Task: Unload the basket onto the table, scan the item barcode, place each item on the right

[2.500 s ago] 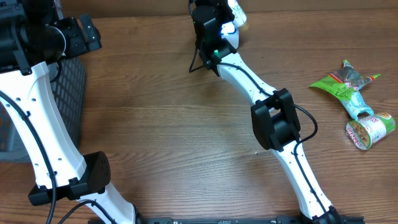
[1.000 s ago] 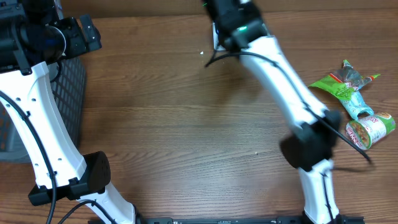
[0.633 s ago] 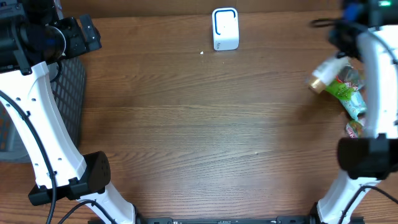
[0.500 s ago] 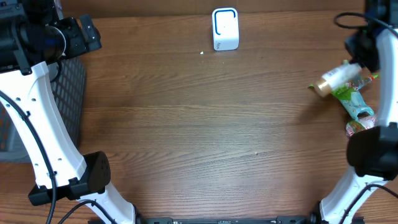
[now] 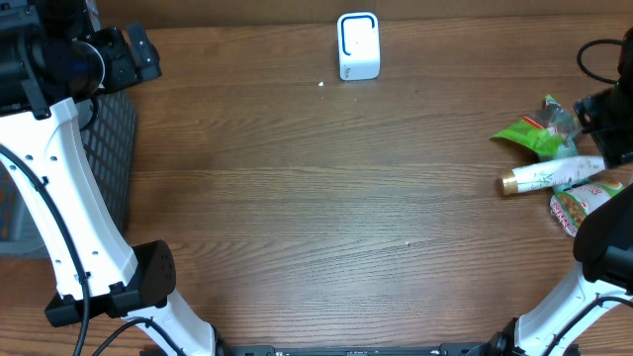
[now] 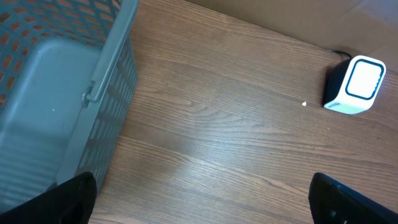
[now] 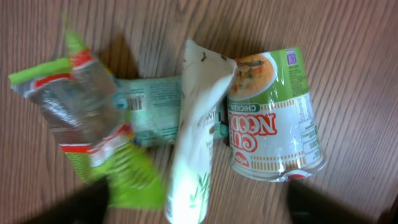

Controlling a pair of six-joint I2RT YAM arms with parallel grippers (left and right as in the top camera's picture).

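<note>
Two grippers on my screens, both with fingers spread wide, neither clamped on anything. Right gripper (image 7: 198,208) hangs over the white tube (image 7: 196,143). The tube lies flat on the tabletop (image 5: 297,218) at its right edge, side against the cup noodles (image 7: 273,112), across a teal packet (image 7: 149,102) and beside a green packet (image 7: 87,124). Left gripper (image 6: 205,208) hovers near the grey basket (image 6: 62,93). I note the scanner (image 5: 358,44) stands well apart from the tube.
</note>
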